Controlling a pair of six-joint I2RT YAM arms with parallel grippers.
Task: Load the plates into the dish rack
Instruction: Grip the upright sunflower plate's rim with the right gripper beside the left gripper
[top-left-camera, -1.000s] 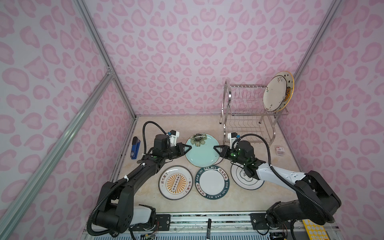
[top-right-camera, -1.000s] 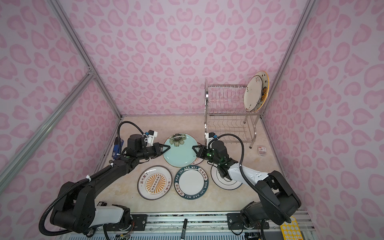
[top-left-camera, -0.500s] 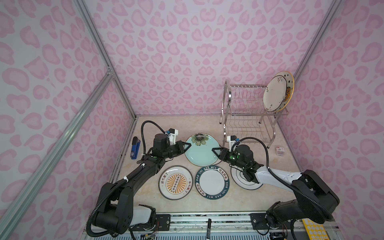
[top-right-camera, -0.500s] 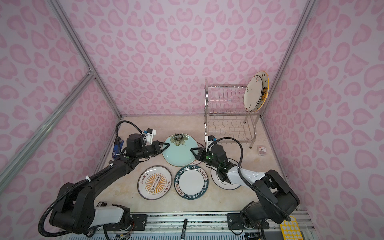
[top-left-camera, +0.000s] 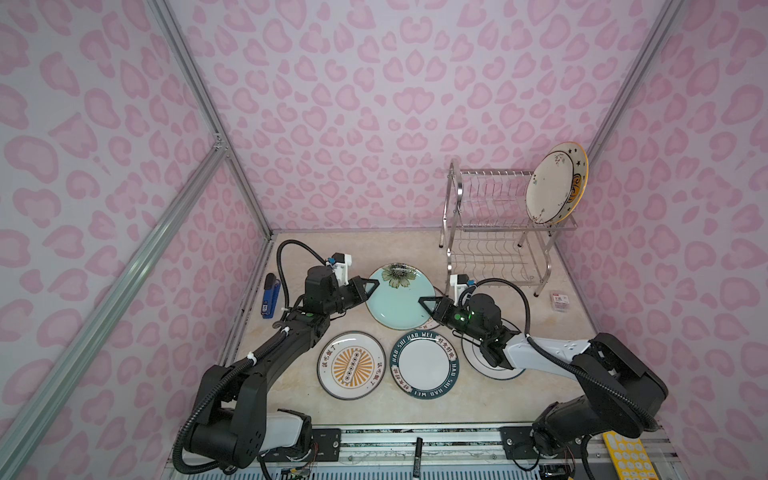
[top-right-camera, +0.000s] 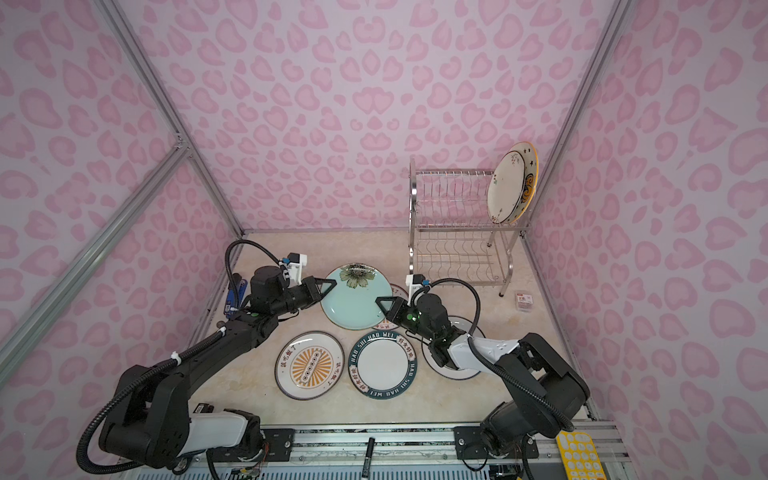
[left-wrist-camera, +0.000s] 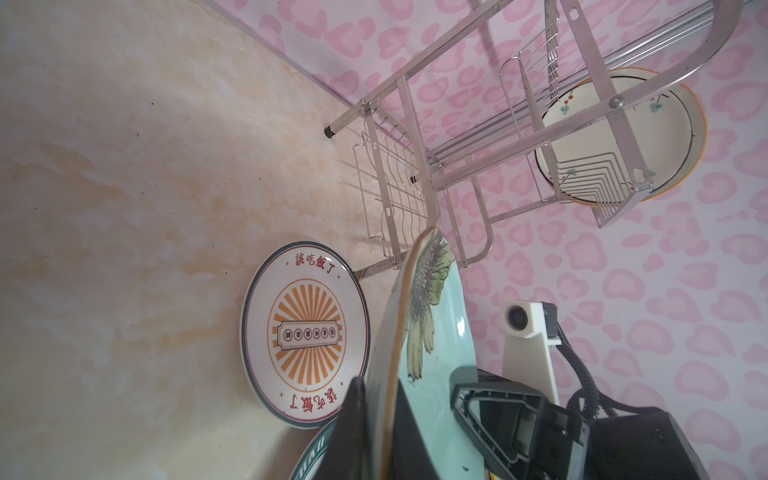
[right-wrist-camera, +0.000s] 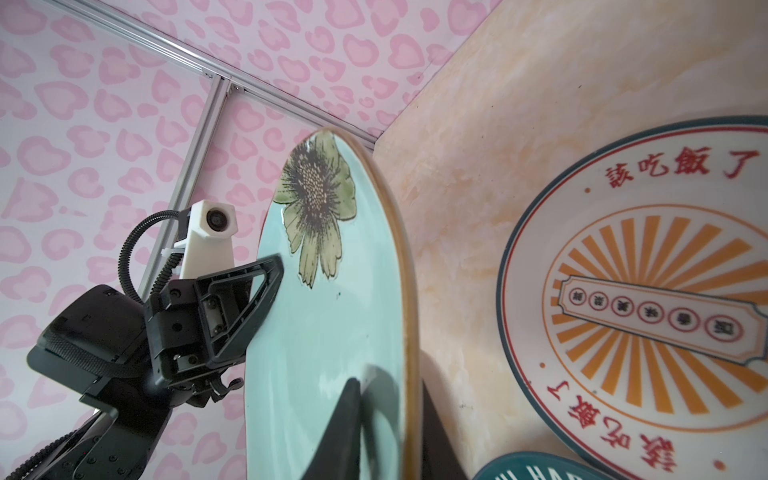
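At the centre of both top views, the left gripper is pinched on the left rim of the pale blue flower plate, which is tilted up off the table. The right gripper straddles the opposite rim with narrow jaws; whether they press cannot be told. This looks like a handover. The right jaws should bite firmly before the left lets go, then carry the plate on edge to the dish rack at upper right, lining its rim with a free slot. The rack's upper tier holds two plates at its right end, a cream floral plate in front of a star plate with an orange rim; the other slots look free. Beneath the lifted plate lies a sunburst plate. Lower in the frame lie a second sunburst plate, a teal-lettered plate and, partly under the right arm, a white plate — a dropped plate would strike them. The rack's looped end frame stands between gripper and slots. A blue stapler sits at left.
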